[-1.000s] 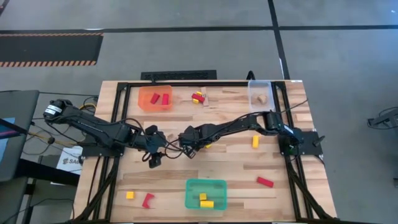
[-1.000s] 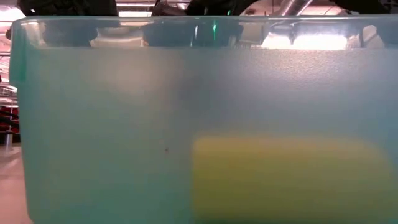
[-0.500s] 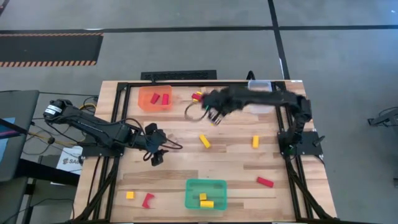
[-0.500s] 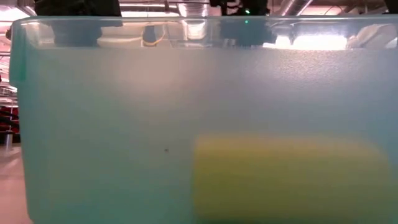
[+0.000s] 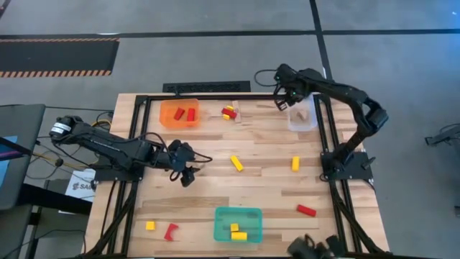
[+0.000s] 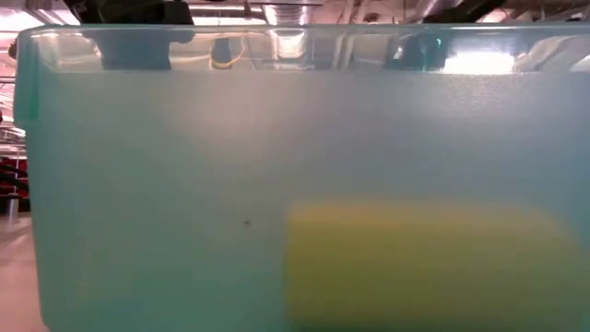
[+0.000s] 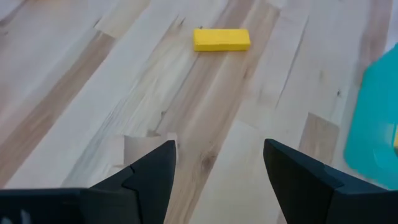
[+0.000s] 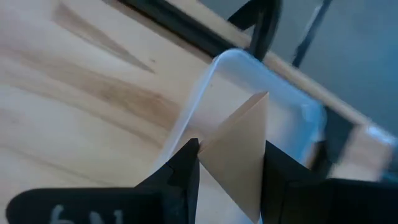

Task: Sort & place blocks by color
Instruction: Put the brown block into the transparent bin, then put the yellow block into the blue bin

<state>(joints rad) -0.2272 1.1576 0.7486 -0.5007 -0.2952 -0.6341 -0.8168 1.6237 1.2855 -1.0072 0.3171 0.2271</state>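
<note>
In the high view my right gripper (image 5: 282, 102) hangs at the table's far right, just left of the clear tray (image 5: 302, 117), shut on a pale wooden wedge block (image 8: 239, 134). Another wooden block (image 5: 302, 113) lies in that tray. My left gripper (image 5: 188, 175) is open and well above the table's left middle, touching nothing; a yellow block (image 7: 221, 39) lies ahead of it. Red blocks (image 5: 185, 114) lie in the orange tray (image 5: 169, 119). Yellow blocks (image 5: 236, 232) lie in the teal tray (image 5: 248, 214). Loose blocks lie on the table, including yellow (image 5: 295, 164) and red (image 5: 306, 210). My right gripper pinches the pale wedge block between its two fingers (image 8: 186, 165), which lie on its two flat sides. The block's pointed end (image 8: 258, 99) sticks out past the fingertips. The block is lifted clear, in front of the clear tray's rim (image 8: 249, 62).
A red and yellow cluster (image 5: 228, 112) sits by the far edge between the orange and clear trays. A yellow block (image 5: 150, 225) and a red block (image 5: 170, 232) lie near the left front corner. The teal tray's wall (image 6: 184, 184) fills the low view.
My right arm has swung from the table's middle, beside the left gripper, up and toward the far right edge, carrying the wooden wedge block to the clear tray. A yellow block in the table's middle shows again now. My left gripper has shifted slightly right.
</note>
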